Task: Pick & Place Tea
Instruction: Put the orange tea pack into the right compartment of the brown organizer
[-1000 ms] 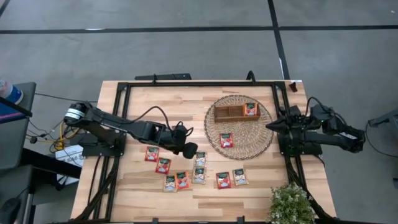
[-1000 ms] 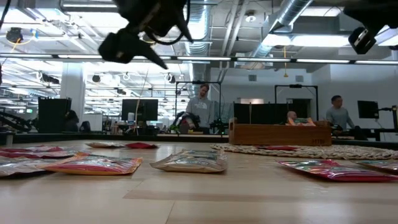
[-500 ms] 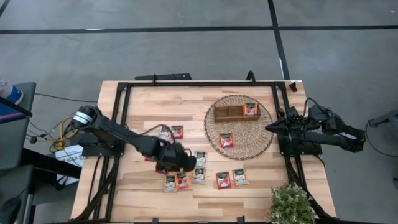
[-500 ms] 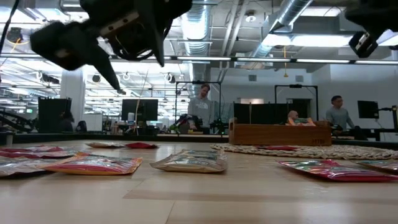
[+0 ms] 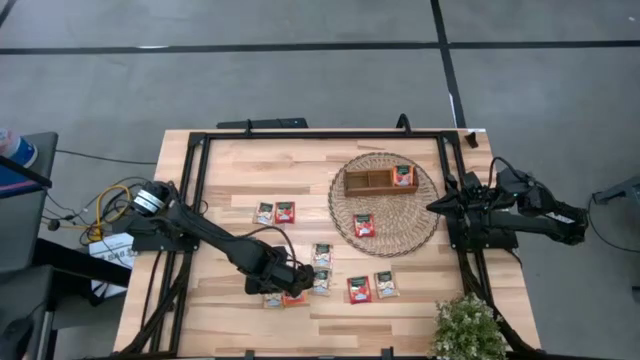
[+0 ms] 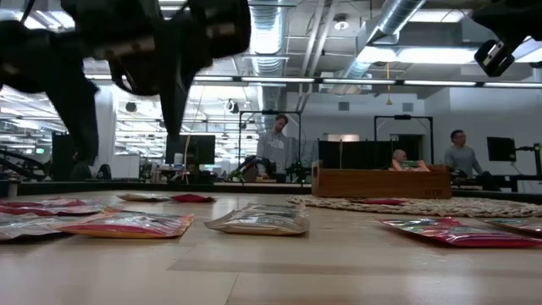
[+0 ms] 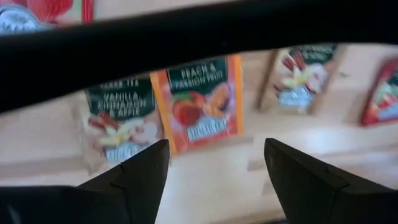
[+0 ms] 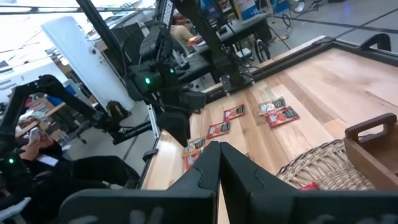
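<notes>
Several small square tea sachets, red and pale, lie flat on the wooden table's near half. My left gripper (image 5: pixel 297 281) hangs open above two of them, pointing steeply down. Its wrist view shows an orange-red peach sachet (image 7: pixel 202 99) and a pale vanilla sachet (image 7: pixel 121 124) lying just beyond the spread fingers (image 7: pixel 216 149), untouched. One sachet (image 5: pixel 364 225) lies on the round wicker mat (image 5: pixel 420 228). Another (image 5: pixel 403 176) sits in the wooden tray (image 5: pixel 362 182) on that mat. My right gripper (image 5: pixel 432 205) waits shut at the table's right edge, well above the table.
Two more sachets (image 5: pixel 275 212) lie farther back at mid-left, and four (image 5: pixel 372 288) lie right of my left gripper. A potted plant (image 5: pixel 468 328) stands at the near right corner. A black frame runs along the table's edges. People stand in the room beyond.
My left gripper has swung toward the table's near edge and gone down toward the sachets, rolling about its own axis on the way. It has stayed open. The sachets have not moved.
</notes>
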`<action>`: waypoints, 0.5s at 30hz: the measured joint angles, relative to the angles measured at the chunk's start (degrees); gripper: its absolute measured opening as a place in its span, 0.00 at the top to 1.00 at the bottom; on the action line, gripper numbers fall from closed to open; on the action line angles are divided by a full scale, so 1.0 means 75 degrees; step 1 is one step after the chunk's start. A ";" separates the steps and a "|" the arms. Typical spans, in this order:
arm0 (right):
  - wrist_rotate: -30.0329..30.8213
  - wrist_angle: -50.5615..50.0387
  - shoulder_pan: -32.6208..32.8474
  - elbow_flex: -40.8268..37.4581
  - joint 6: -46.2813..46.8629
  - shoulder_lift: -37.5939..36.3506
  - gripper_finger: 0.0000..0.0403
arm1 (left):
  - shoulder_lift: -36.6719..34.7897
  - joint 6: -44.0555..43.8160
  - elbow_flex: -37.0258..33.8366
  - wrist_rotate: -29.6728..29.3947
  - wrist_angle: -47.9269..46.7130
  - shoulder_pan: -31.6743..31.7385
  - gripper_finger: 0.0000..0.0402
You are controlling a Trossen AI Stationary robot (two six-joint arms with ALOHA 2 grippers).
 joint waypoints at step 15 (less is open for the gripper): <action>-0.0198 0.0028 0.0001 0.0000 0.0000 0.0000 1.00 | 0.0552 0.0012 -0.0005 -0.0165 0.0120 0.0058 0.36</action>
